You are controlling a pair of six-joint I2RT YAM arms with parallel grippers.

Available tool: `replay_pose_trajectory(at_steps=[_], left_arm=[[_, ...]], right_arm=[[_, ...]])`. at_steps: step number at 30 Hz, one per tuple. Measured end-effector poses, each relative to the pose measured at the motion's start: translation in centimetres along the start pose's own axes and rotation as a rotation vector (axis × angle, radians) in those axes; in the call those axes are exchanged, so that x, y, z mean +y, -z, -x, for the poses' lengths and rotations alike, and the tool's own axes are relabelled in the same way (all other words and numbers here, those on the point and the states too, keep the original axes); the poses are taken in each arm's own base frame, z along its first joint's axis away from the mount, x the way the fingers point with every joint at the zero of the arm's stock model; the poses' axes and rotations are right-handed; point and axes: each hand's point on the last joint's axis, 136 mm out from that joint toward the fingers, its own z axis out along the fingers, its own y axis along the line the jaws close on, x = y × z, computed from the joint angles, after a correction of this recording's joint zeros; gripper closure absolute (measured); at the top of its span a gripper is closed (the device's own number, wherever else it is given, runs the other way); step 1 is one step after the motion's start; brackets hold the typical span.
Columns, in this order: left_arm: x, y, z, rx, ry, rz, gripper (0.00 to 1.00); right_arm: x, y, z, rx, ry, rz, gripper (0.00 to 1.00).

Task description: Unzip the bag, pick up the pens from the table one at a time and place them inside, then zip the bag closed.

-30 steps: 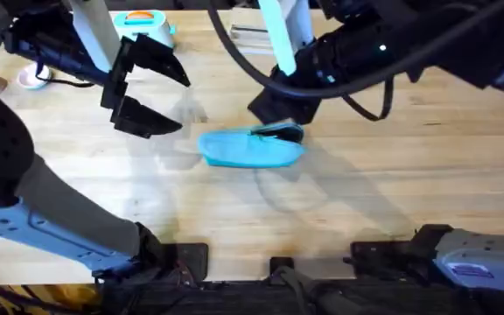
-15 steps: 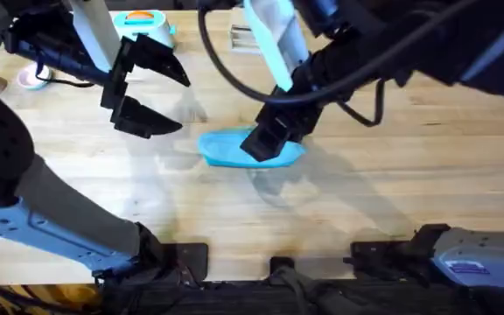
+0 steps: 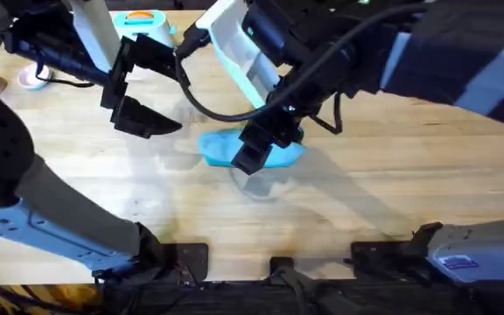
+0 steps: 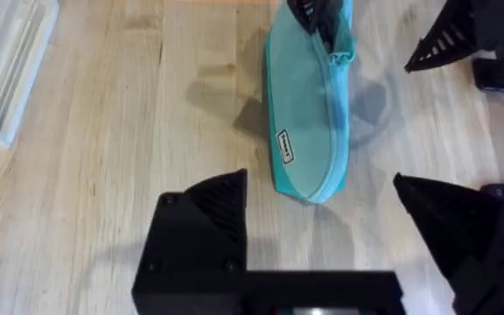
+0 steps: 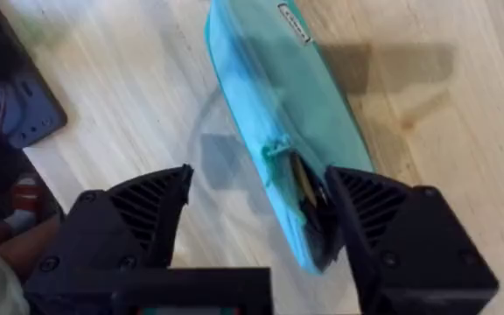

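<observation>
The right gripper [image 5: 261, 214] hangs released over the half-open bag [image 3: 265, 149] at frame centre; the left gripper [image 3: 147, 87], also released, waits upper left. A careless closing may pinch fabric and drag the bag.

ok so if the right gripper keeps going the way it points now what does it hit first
Most likely the bag. The right gripper is open, and the bag's partly unzipped end lies between its fingers. Depth is hard to judge, but nothing else seems to lie between them; the table is underneath.
</observation>
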Motion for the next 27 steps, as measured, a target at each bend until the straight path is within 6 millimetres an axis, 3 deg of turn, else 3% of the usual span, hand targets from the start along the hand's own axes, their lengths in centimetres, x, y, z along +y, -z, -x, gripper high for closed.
replay_pose_trajectory(at_steps=[9,15,27], left_arm=[[0.0,0.0,0.0,0.0,0.0,0.0,0.007],[0.0,0.0,0.0,0.0,0.0,0.0,0.007],[0.0,0.0,0.0,0.0,0.0,0.0,0.008]], right_arm=[[-0.3,-1.21,0.44,0.002,0.003,-0.001,0.258],[-0.32,-1.23,0.47,0.001,0.003,-0.002,0.508],[-0.41,-1.23,0.3,0.009,0.002,-0.008,0.912]])
